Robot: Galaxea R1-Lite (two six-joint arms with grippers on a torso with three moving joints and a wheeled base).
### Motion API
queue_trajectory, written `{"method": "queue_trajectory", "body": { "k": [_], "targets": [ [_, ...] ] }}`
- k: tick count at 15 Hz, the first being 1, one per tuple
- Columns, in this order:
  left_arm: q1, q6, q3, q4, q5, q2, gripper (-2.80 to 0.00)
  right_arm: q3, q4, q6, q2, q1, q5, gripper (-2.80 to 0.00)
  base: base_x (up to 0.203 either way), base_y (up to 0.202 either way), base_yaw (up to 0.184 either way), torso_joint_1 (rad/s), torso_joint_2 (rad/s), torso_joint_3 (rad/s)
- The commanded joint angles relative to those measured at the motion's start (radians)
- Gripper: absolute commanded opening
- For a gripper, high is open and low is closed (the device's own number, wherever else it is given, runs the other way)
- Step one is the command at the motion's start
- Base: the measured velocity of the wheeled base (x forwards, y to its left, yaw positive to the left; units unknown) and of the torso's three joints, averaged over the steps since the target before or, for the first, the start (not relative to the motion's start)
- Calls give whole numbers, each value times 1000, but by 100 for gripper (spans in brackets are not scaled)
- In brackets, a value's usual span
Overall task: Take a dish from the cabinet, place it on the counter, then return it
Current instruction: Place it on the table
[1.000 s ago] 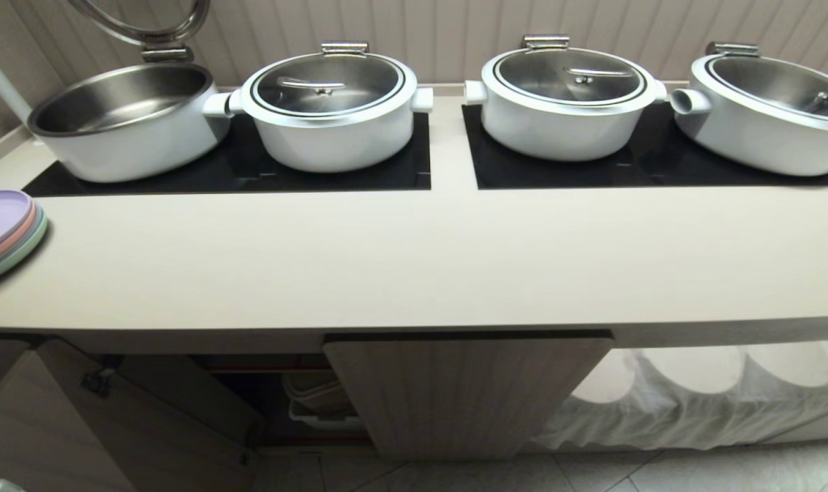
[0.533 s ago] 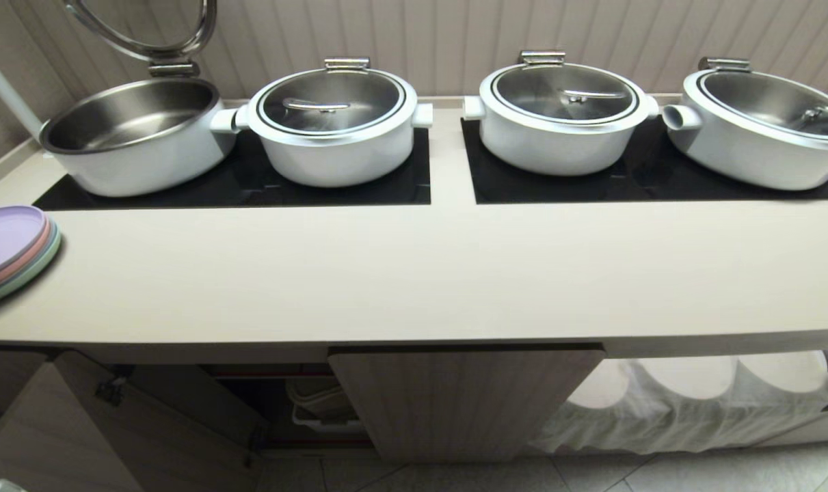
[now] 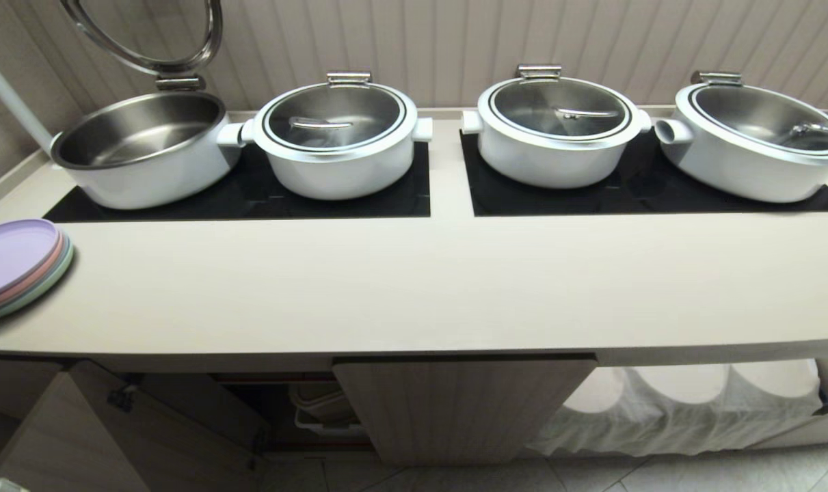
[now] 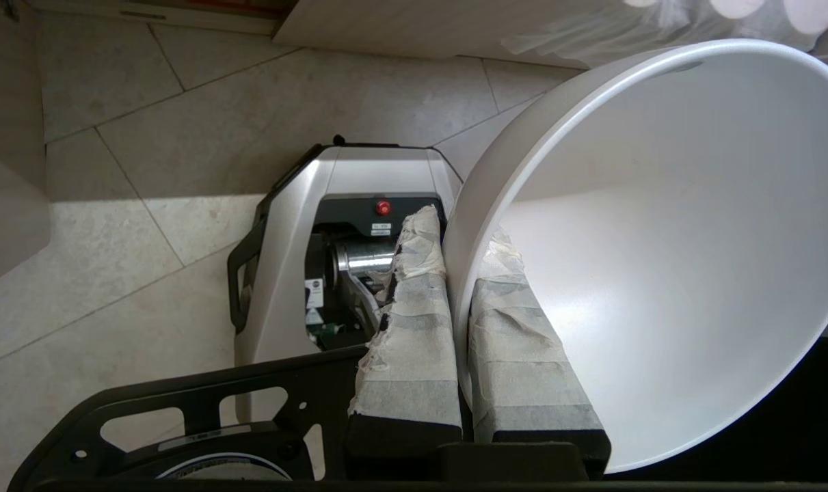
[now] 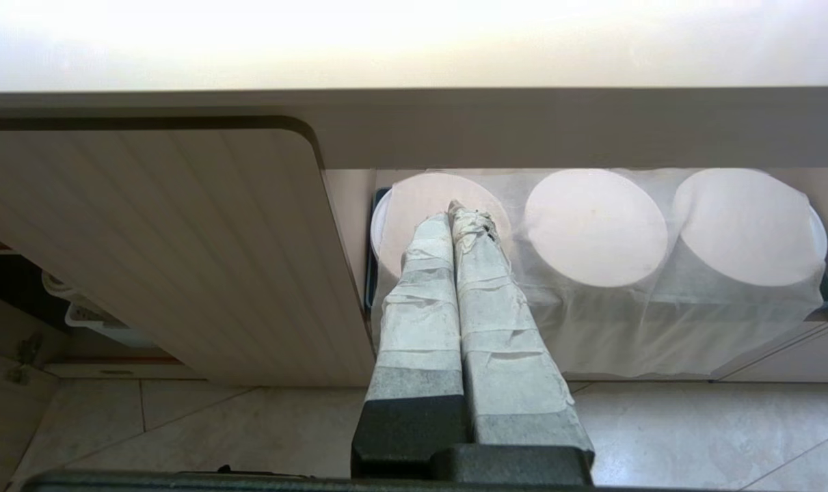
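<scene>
My left gripper (image 4: 458, 273) is clamping the rim of the dish (image 4: 660, 260), holding it tilted above the floor tiles (image 4: 147, 137) (below the counter (image 3: 414, 287)); my right gripper (image 5: 463, 225) is idling pinched together, facing the covered plates (image 5: 595, 229)

Four white lidded pots (image 3: 338, 140) stand in a row on black glass hob panels (image 3: 414, 198) set into the long beige counter (image 3: 414, 287); stacked pastel plates (image 3: 17, 266) at its left end.
</scene>
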Motion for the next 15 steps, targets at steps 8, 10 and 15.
{"method": "queue_trajectory", "body": {
  "k": [8, 10, 15],
  "targets": [
    [0, -3, -1, 2, 2, -2, -280, 0, 0, 0, 0, 1, 0, -280, 0, 0, 0, 0, 0, 0],
    [0, -3, -7, 2, 6, -1, -280, 0, 0, 0, 0, 0, 0, -280, 0, 0, 0, 0, 0, 0],
    [0, -3, -50, 3, 12, -1, -280, 0, 0, 0, 0, 1, 0, -280, 0, 0, 0, 0, 0, 0]
  ]
}}
